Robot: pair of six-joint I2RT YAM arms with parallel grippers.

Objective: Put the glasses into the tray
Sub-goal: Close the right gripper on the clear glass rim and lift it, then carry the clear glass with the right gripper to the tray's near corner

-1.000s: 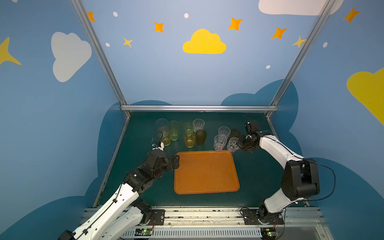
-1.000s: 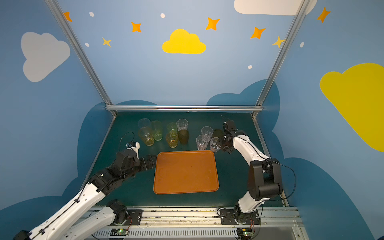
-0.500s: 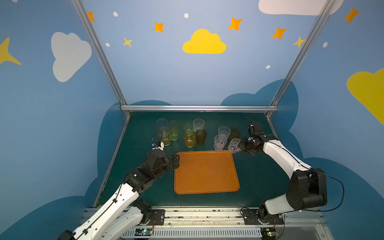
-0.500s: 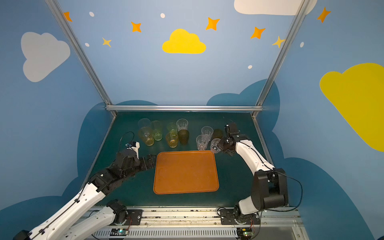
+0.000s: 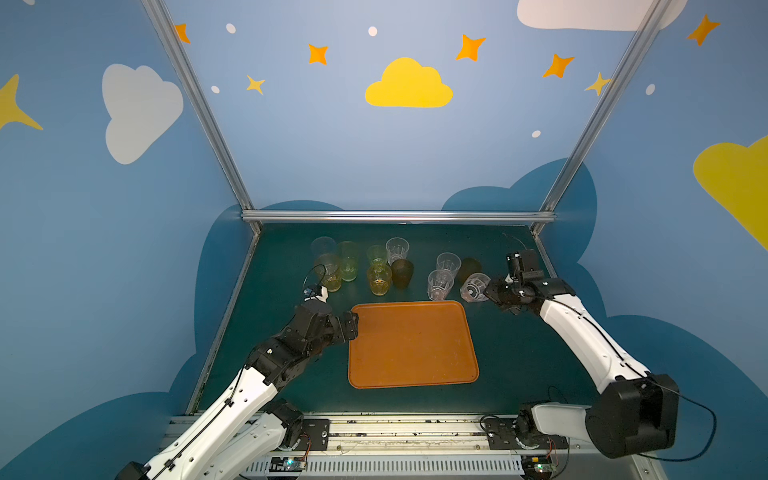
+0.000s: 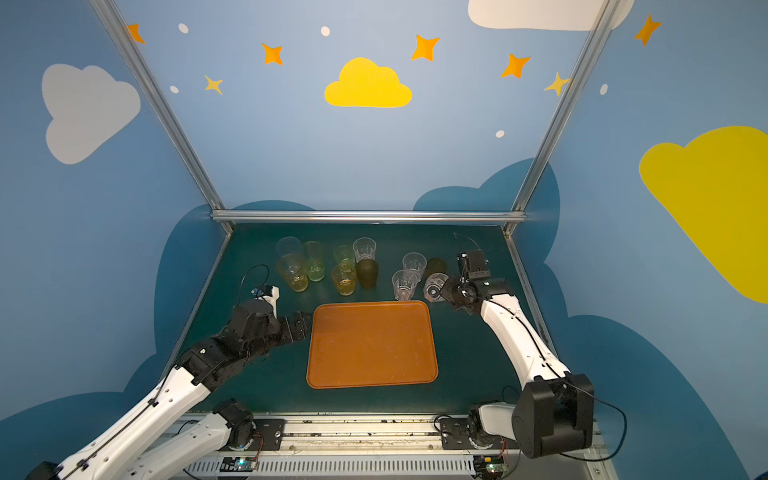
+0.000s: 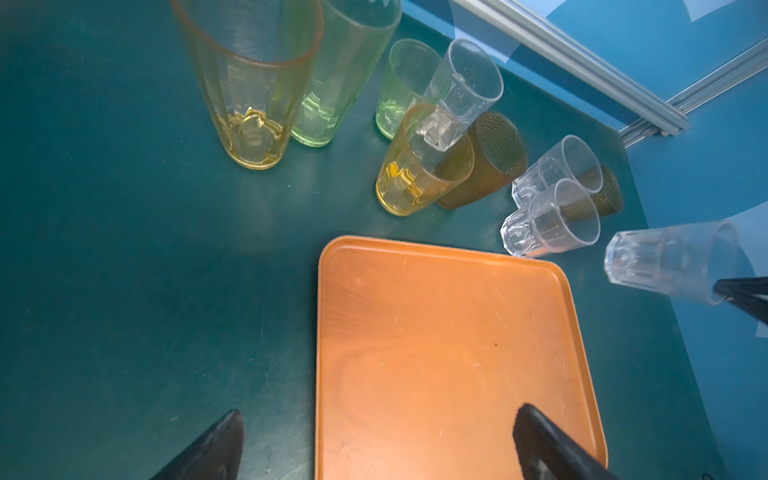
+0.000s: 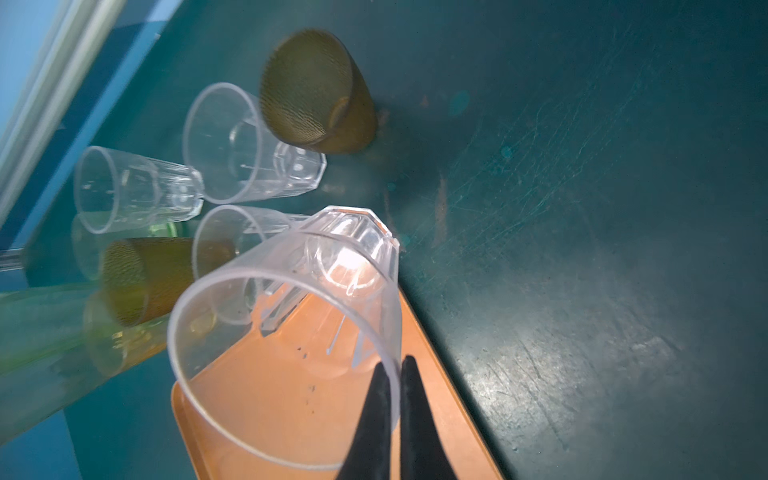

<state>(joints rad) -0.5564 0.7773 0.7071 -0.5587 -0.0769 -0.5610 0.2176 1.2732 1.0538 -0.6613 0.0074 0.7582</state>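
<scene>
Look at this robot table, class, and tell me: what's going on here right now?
The right gripper is shut on the rim of a clear faceted glass, holding it tilted by the far right corner of the tray. The left gripper is open and holds nothing, hovering at the tray's left edge. Nothing is in the tray yet. The ten other glasses stand on the table behind it.

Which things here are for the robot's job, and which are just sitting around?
For the job: orange tray; clear glass pinched in the right gripper; ten more glasses standing behind the tray.
Just there: yellow cloud sticker; silver frame bar; orange stars.
</scene>
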